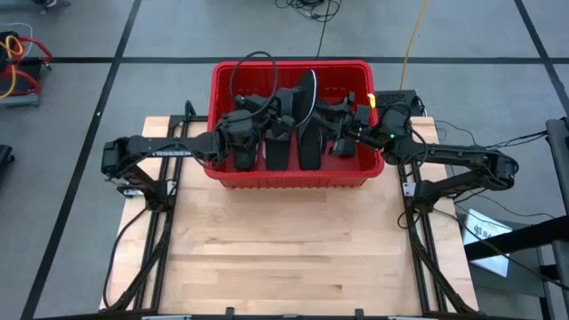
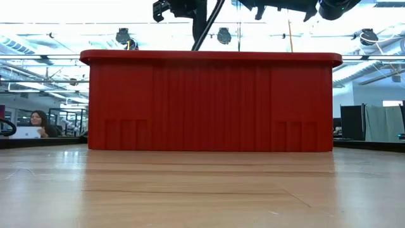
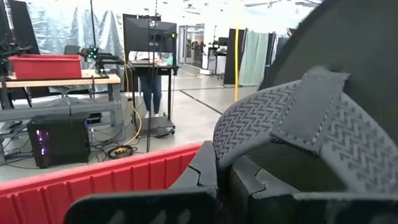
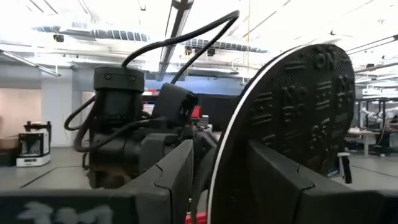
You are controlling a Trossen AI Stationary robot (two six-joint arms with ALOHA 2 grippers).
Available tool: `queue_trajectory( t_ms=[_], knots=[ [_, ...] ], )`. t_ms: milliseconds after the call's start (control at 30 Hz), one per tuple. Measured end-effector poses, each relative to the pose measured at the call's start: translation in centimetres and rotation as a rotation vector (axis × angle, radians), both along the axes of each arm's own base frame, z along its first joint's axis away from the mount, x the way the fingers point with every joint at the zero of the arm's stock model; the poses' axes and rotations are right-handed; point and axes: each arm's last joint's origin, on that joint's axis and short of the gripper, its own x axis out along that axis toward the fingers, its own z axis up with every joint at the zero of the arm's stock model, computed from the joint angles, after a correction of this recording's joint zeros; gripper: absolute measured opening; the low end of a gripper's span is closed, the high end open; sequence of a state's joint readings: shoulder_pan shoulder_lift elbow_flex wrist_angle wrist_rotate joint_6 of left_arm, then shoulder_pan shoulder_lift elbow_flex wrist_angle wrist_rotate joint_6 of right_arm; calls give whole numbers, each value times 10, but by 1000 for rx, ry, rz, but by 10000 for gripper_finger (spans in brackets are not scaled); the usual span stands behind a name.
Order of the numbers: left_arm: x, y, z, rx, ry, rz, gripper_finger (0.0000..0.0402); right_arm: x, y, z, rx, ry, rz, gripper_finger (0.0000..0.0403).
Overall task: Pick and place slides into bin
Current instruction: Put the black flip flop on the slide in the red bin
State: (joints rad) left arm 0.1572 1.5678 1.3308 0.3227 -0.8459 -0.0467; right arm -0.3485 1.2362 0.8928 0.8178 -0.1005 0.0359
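In the high view we see the red bin [image 1: 293,173] at the far side of the table [image 1: 293,258], and both arms reach into it from the two sides. The left gripper [image 1: 267,111] is clenched on a black slide [image 1: 302,102] that stands on its edge above the bin, while the right gripper [image 1: 342,133] is near the other side of the same slide. Other dark slides [image 1: 277,151] lie inside the bin, so we judge the task is almost finished. In the low view the bin's wall [image 2: 209,101] hides everything inside; only the arms and the thin edge of the slide [image 2: 205,28] show over the rim. In the left wrist view the fingers [image 3: 205,177] are pressed together on the slide's grey strap [image 3: 292,121], which explains why the slide hangs upright. In the right wrist view the sole [image 4: 292,118] sits between the right fingers [image 4: 174,180], which stand apart around it; we cannot tell if they really squeeze it. We think the two arms are passing or steadying the slide before it is dropped.
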Motion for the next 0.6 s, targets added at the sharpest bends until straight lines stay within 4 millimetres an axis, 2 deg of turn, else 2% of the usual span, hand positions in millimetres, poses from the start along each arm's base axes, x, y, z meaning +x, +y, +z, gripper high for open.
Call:
queue_trajectory(
  t_ms=[433,600],
  knots=[
    [8,-19,-2,52,49,-46,0,0,-2,-1,35,-4,-96,141],
    [9,-28,-1,75,65,-65,0,1,-4,-6,72,47,-152,141]
  ],
)
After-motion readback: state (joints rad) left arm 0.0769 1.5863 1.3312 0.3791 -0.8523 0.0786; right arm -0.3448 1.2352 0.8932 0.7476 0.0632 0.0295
